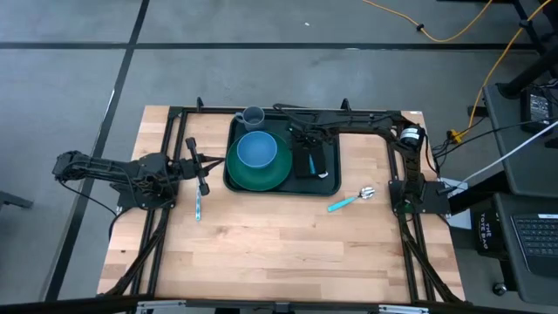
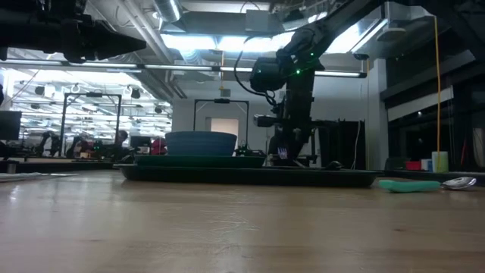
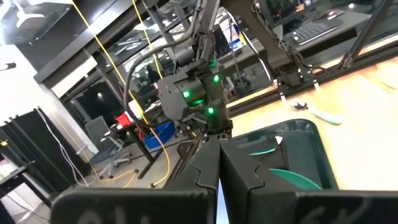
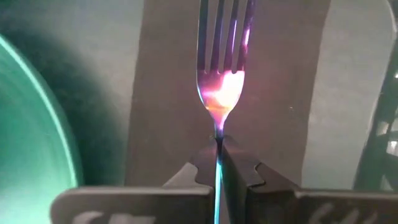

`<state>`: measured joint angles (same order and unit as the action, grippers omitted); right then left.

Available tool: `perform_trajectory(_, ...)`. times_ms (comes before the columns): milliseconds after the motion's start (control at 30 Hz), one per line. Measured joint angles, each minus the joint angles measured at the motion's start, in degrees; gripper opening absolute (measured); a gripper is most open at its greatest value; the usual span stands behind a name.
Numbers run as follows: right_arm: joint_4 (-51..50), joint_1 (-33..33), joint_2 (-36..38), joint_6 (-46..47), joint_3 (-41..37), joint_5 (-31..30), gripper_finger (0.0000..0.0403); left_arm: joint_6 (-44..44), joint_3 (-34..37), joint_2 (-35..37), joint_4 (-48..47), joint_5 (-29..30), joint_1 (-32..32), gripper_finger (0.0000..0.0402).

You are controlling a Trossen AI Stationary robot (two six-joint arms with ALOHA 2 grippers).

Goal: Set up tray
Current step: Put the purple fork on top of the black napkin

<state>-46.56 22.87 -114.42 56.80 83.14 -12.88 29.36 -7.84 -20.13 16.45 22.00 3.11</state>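
**Fork held over the napkin**

Fingers of the right gripper [image 4: 219,163] are clamped on the neck of a fork [image 4: 222,74], whose tines run straight ahead of the fingertips, over a dark napkin [image 4: 168,81] directly beyond them. We see the green plate [image 4: 31,130] off to one side of the fingers. The left gripper [image 3: 219,163] waits with its fingers pressed together and empty, high above the tray's left edge.

We judge the chief risk to be a crooked release: opening while the fork hangs above the napkin could let it tip or slide toward the plate.

The tray lies on the surface beneath the right fingers; its long axis runs across the surface from arm to arm, flat, rim up.
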Motion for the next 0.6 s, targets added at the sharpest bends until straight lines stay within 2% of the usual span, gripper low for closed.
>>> perform_trajectory(600,1.8,0.0,-1.8,-1.5,-0.1,1.9,0.0013,0.0,0.0,0.0,0.0,0.0,0.0,0.0002)
